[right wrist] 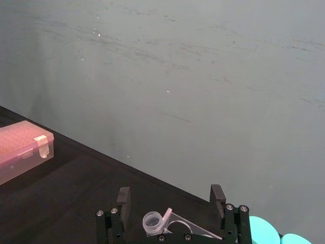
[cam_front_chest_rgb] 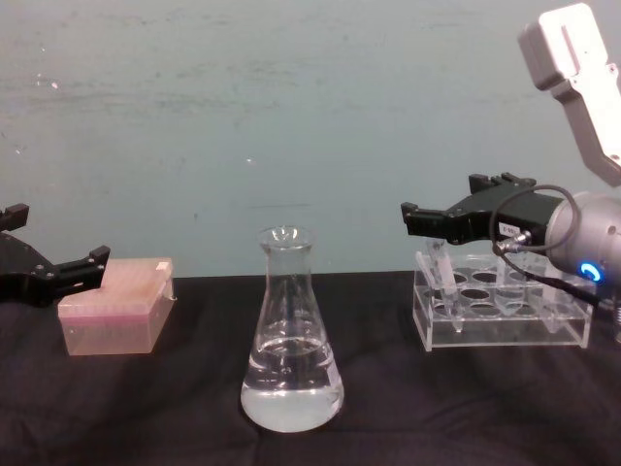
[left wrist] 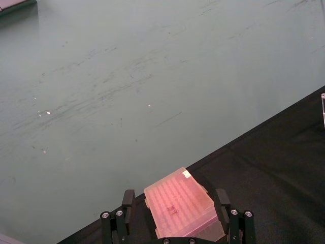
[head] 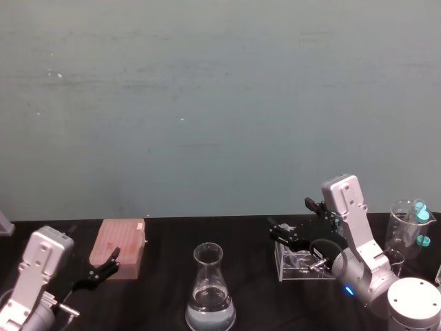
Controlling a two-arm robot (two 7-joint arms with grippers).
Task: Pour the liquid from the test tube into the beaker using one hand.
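The test tube, a slim clear tube, leans in the left end of a clear rack; its flared rim sits low between my right fingers in the right wrist view. My right gripper hovers open just above the tube without touching it. The beaker, a clear conical flask, stands upright at the table's centre with clear liquid in its base. I cannot tell whether the tube holds liquid. My left gripper rests open at the left, beside the pink box.
A pink lidded box lies at the left, just beyond my left fingers. A glass holding teal-capped tubes stands at the far right behind my right arm. A pale wall rises close behind the black table.
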